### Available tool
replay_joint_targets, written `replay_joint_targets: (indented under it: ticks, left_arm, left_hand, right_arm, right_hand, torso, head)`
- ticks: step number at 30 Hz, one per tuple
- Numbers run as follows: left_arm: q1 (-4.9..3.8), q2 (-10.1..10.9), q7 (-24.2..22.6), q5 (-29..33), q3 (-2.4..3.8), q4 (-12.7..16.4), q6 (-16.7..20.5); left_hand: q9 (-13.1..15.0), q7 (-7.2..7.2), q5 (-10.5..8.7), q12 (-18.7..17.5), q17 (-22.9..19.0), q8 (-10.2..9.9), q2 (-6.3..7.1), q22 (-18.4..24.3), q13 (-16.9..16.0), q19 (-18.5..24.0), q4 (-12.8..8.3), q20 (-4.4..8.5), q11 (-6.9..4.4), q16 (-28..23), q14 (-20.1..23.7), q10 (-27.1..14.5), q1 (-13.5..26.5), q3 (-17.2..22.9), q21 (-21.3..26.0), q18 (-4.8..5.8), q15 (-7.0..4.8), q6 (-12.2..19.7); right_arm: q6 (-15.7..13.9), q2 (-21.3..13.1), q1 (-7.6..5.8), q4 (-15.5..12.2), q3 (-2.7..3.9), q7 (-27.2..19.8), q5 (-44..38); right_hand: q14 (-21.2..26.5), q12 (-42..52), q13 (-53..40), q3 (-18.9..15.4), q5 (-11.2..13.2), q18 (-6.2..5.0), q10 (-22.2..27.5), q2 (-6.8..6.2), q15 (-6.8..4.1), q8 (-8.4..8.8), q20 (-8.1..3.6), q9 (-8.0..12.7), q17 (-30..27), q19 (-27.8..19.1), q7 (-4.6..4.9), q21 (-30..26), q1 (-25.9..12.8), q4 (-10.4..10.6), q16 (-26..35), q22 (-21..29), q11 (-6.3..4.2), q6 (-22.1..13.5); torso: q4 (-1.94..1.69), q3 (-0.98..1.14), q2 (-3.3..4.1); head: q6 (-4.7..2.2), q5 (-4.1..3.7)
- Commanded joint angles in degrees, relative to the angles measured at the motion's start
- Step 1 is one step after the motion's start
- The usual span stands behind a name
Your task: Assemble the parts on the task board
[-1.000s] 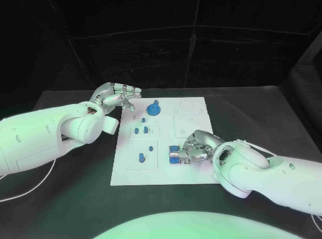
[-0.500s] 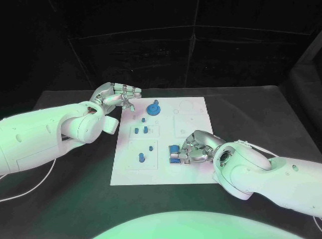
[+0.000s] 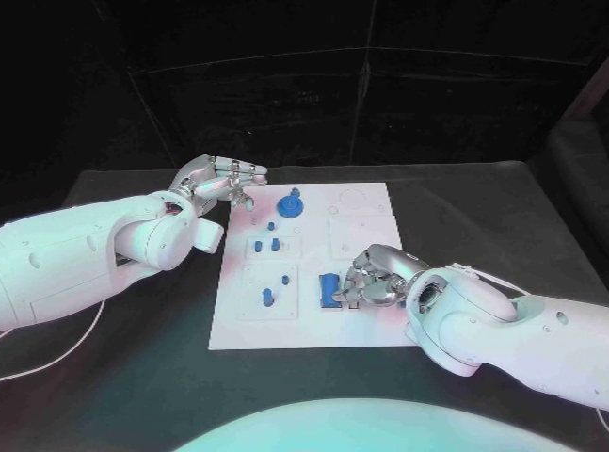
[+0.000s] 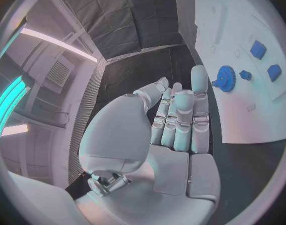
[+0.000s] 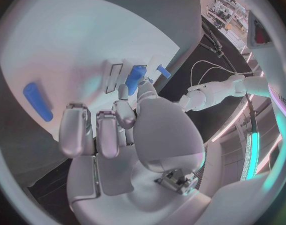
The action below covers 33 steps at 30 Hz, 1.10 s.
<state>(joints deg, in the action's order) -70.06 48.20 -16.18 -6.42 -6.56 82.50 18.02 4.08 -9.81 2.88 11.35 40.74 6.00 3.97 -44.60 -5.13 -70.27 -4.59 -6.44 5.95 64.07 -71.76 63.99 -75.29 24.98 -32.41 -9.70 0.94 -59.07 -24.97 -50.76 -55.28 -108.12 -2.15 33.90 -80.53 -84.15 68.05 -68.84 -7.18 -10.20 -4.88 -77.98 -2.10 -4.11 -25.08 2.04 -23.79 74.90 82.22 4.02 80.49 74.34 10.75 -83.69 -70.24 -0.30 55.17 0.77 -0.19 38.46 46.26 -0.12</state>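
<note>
Black cloth walls close in behind the black table (image 3: 494,202), and the white task board (image 3: 372,325) lies flat at its middle, long side running away from the robot, presumably so both arms can reach it; the right hand (image 3: 368,279) rests low over the board's near right part, its fingers curled down beside a blue cylinder (image 3: 330,288) that stands beside a slot there; from the right wrist view the fingertips are close to that part (image 5: 135,79), so the hand reads as being at its side, not gripping it, though whether it touches cannot be made out; the likely reason for this is to steady or seat the piece in its recess. An elongated blue peg (image 3: 267,298) lies on the board's near left section, apart from the hand, and looks unhandled; two small blue blocks (image 3: 266,247) sit in the middle left section, and a blue gear (image 3: 292,204) stands at the far end on its post, seemingly already mounted. The left hand (image 3: 220,182) hovers off the board's far left corner, just beside the gear but not touching it; its fingers are bent inward with nothing in them, a part-open and idle posture, probably parked clear so as not to block the right arm's work. By the look of it the assembly is partway done, with the near pieces left to place.
</note>
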Motion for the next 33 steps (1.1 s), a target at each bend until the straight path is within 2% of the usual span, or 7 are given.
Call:
replay_joint_targets:
  ticks: [1,6,8,13,19,33]
  left_arm:
    - [-0.08,0.02,-0.13,0.13,0.05,0.03,-0.59]
    - [-0.08,0.0,-0.14,0.13,0.05,0.01,-0.6]
    - [-0.08,-0.07,-0.16,0.13,0.05,-0.02,-0.61]
    - [-0.08,-0.14,-0.14,0.13,0.05,-0.01,-0.66]
    - [-0.08,-0.04,-0.11,0.13,0.05,-0.02,-0.63]
    - [-0.08,-0.09,-0.1,0.13,0.05,-0.06,-0.64]
  left_hand:
    - [-0.09,-0.09,0.1,0.36,-0.09,0.35,-0.55,0.05,-0.07,-0.33,0.14,-0.14,-0.14,-0.07,0.45,-0.38,-0.11,-0.34,0.29,-0.75,0.02,0.16]
    - [-0.09,-0.09,0.1,0.36,-0.09,0.35,-0.55,0.05,-0.07,-0.33,0.14,-0.14,-0.14,-0.07,0.45,-0.38,-0.11,-0.34,0.29,-0.75,0.02,0.16]
    - [-0.09,-0.09,0.1,0.36,-0.09,0.35,-0.55,0.05,-0.07,-0.33,0.14,-0.14,-0.14,-0.07,0.45,-0.38,-0.11,-0.34,0.29,-0.75,0.02,0.16]
    - [-0.09,-0.09,0.1,0.36,-0.09,0.35,-0.55,0.05,-0.07,-0.33,0.14,-0.14,-0.14,-0.07,0.45,-0.38,-0.11,-0.34,0.29,-0.75,0.02,0.16]
    - [-0.09,-0.09,0.1,0.36,-0.09,0.35,-0.55,0.05,-0.07,-0.33,0.14,-0.14,-0.14,-0.07,0.45,-0.38,-0.11,-0.34,0.29,-0.75,0.02,0.16]
    - [-0.1,-0.07,0.11,0.43,-0.15,0.38,-0.6,0.08,-0.07,-0.36,0.07,-0.14,-0.15,-0.06,0.46,-0.44,-0.22,-0.36,0.33,-0.75,0.02,0.2]
  right_arm:
    - [-1.49,-0.75,-0.08,-0.46,0.03,-1.32,-1.32]
    - [-0.41,-1.07,-0.09,-0.6,0.04,-2.03,-0.96]
    - [0.22,-1.09,-0.09,-0.68,0.04,-2.3,-0.82]
    - [1.73,-1.2,-0.1,-0.79,0.04,-2.66,-0.67]
    - [3.36,-0.99,-0.09,-0.63,0.03,-2.72,-0.61]
    - [1.97,0.99,-0.09,1.21,0.03,-0.46,-1.32]
  right_hand:
    - [-3.52,-0.36,0.02,-0.56,-0.43,1.01,-0.32,0.05,-0.14,-0.01,-0.14,-0.07,2.8,0.18,0.07,0.16,-0.22,0.0,0.06,0.04,-0.03,-0.24]
    - [-3.52,-0.41,0.02,-0.99,-0.32,1.03,-0.29,-0.26,-0.12,0.09,-0.11,-0.09,2.83,0.22,0.09,0.2,-0.1,-0.15,0.06,-0.06,-0.01,-0.31]
    - [-3.52,-0.41,0.01,-1.01,-0.31,1.03,-0.3,-0.27,-0.12,0.09,-0.11,-0.09,2.84,0.22,0.09,0.21,-0.1,-0.15,0.05,-0.07,-0.01,-0.3]
    - [-3.54,-0.3,-0.11,-1.11,-0.22,1.06,-0.37,-0.31,-0.11,0.07,-0.1,-0.12,2.93,0.26,0.08,0.27,-0.07,-0.18,0.01,-0.2,-0.01,-0.24]
    - [-3.55,-0.29,-0.13,-1.27,-0.05,1.08,-0.39,-0.33,-0.11,0.03,-0.1,-0.17,2.96,0.3,0.04,0.31,0.01,-0.23,0.0,-0.31,-0.04,-0.09]
    - [-3.57,-0.24,-0.29,-1.36,-0.17,1.08,-0.52,0.69,-0.22,-0.16,-0.14,-0.38,3.05,0.3,-0.16,0.33,0.73,-0.47,-0.03,-0.38,-0.2,0.57]
  torso:
    - [0.15,0.03,-0.03]
    - [0.24,-0.06,-0.02]
    - [0.03,-0.01,-0.02]
    - [-0.09,-0.06,-0.01]
    - [0.02,-0.02,0.07]
    - [-0.04,-0.01,0.02]
  head:
    - [-0.1,-0.14]
    - [-0.3,-0.44]
    - [-0.28,-0.44]
    - [-0.22,-0.42]
    - [-0.09,-0.2]
    - [0.06,-0.09]
